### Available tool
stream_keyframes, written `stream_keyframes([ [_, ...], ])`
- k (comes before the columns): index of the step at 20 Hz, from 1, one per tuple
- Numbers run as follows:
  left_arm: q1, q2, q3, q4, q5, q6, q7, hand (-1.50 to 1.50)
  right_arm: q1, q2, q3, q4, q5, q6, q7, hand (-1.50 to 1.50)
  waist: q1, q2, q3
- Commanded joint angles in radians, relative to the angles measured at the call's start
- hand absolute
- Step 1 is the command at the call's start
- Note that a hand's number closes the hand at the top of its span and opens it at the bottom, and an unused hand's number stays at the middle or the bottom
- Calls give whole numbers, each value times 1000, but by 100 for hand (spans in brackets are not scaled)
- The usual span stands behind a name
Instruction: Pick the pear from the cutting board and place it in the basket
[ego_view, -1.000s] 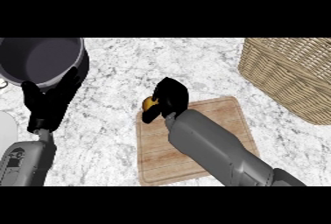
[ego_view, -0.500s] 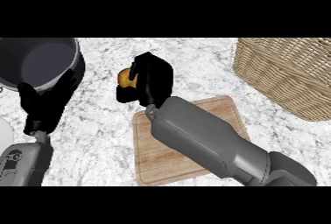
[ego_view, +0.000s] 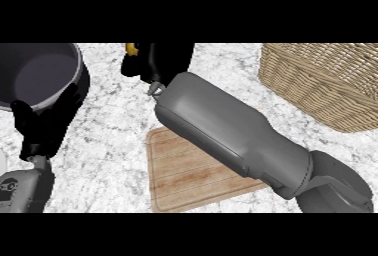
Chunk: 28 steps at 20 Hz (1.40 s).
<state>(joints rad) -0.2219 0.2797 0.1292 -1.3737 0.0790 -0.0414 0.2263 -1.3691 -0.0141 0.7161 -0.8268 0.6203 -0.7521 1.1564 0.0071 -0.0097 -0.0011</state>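
Where black hand (ego_view: 164, 60) curls: yellow pear (ego_view: 131, 48)

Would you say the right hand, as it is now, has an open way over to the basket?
Probably yes. The right hand, curled round the pear, is lifted near the view's top edge, and only bare counter shows between it and the basket to its right.

Right forearm stretched diagonally up the view; right hand (ego_view: 161, 61) at top edge, fingers curled. Left hand (ego_view: 46, 122) hung low at left.
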Motion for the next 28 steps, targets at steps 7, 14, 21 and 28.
stream_keyframes([
  [7,-57,13,26,57,11,-11,4,0,-149,-82,-186,158,78,59,90,150,-5,13,0],
  [14,-30,-12,12,47,-20,24,-8,0,-161,-167,-220,261,127,139,79,150,-18,9,0],
  [21,25,-16,5,-28,-3,-2,0,0,-114,-305,-294,293,122,156,-20,150,-8,7,1],
  [28,32,18,34,-25,12,-33,8,0,63,-375,-315,181,140,164,-94,150,-16,4,1],
])
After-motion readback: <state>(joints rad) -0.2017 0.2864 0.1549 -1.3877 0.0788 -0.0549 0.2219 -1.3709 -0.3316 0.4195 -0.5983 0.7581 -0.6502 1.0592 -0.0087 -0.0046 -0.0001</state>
